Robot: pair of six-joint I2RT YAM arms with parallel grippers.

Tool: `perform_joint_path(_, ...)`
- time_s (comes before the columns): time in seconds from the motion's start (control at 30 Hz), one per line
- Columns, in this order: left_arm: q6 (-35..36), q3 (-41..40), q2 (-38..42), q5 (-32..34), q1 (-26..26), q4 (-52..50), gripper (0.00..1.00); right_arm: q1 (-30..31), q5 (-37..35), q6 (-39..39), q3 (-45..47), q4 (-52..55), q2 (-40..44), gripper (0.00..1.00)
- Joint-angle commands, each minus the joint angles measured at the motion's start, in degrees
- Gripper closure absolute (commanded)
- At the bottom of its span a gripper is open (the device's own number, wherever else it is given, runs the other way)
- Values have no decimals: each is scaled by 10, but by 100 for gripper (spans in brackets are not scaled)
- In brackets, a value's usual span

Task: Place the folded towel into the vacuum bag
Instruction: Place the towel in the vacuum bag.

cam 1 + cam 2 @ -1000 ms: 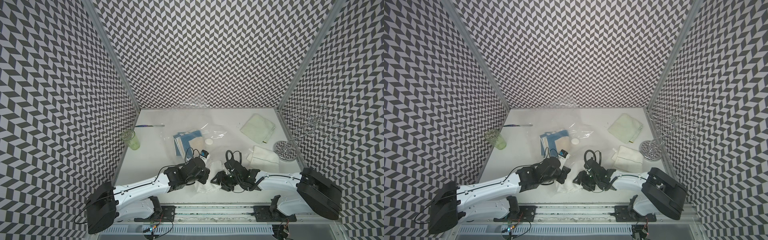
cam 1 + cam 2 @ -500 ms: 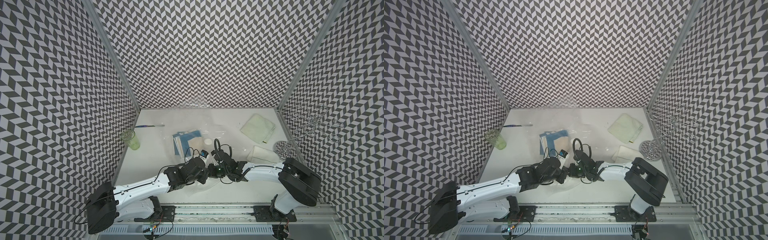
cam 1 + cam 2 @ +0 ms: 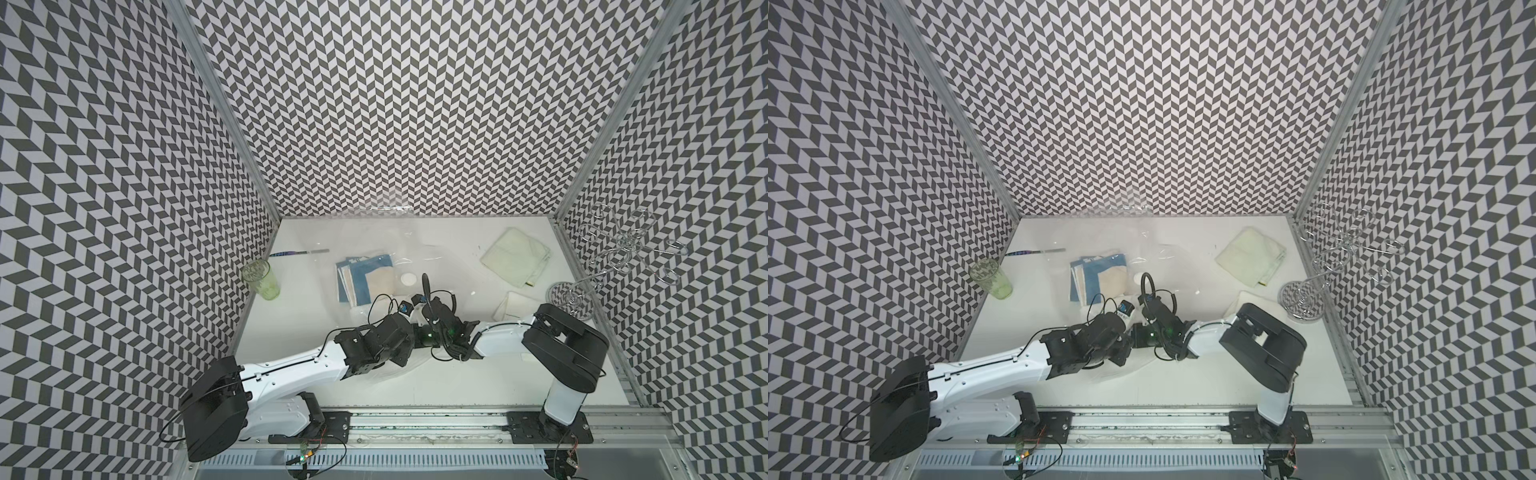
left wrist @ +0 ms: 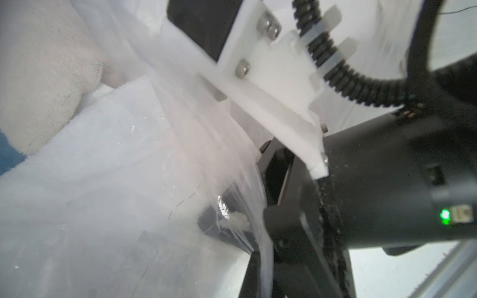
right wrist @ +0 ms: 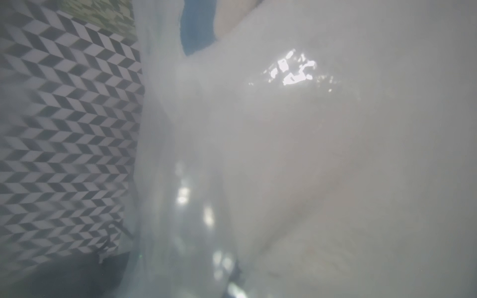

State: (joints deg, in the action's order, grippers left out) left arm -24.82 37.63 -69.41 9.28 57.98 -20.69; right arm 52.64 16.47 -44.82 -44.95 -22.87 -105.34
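Observation:
The vacuum bag (image 3: 419, 257) lies clear and crinkled from the back wall to the front middle of the table, its white valve cap (image 3: 409, 278) facing up. A folded blue and beige towel (image 3: 365, 278) shows through its film. A pale green folded towel (image 3: 515, 255) and a white one (image 3: 513, 305) lie outside it at the right. My left gripper (image 3: 409, 336) is shut on the bag's near edge (image 4: 265, 252). My right gripper (image 3: 420, 332) sits right against it, its black fingers (image 4: 277, 178) slightly open at the stretched film. Film (image 5: 284, 154) blurs the right wrist view.
A green tumbler (image 3: 262, 280) stands at the left wall, with a thin stick (image 3: 299, 252) lying behind it. A wire rack (image 3: 569, 295) stands at the right wall beside the white towel. Loose film (image 3: 1121, 370) drapes in front of the grippers. Patterned walls close three sides.
My right arm has swung left from the front middle to meet the left gripper, and its jaws have nearly closed. The left arm has stayed put.

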Motion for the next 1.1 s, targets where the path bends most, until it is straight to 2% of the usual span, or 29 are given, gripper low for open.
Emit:
perform_joint_path(0.0,20,42,-8,-97,26,64,96,-2,-8,-11,-35,-157,-35,83)
perform_joint_path(0.03,20,42,-8,-98,26,65,96,-7,-3,-24,-30,-177,-40,81)
perform_joint_path(0.1,20,41,-10,-102,26,63,96,-12,-4,-38,-25,-195,-39,71)
perform_joint_path(0.2,19,42,-10,-105,26,47,94,-17,27,-40,-36,-146,-16,48)
perform_joint_path(0.3,20,37,0,-92,25,21,89,-23,71,-48,-11,-98,35,30)
perform_joint_path(0.43,10,18,20,-84,13,4,77,-50,135,-59,61,-33,105,18)
perform_joint_path(0.5,6,15,26,-87,11,2,74,-59,142,-52,96,1,145,14)
perform_joint_path(0.67,2,46,40,-103,10,-8,61,-73,125,-30,137,136,242,13)
perform_joint_path(0.77,-4,81,63,-128,10,-5,56,-79,75,-15,139,252,305,13)
perform_joint_path(0.87,-17,103,82,-166,2,19,54,-112,31,-4,141,367,364,19)
perform_joint_path(0.93,-23,103,79,-185,-8,41,55,-147,12,9,140,427,418,27)
perform_joint_path(1.07,-30,93,54,-201,-19,80,55,-206,-27,45,120,496,506,41)
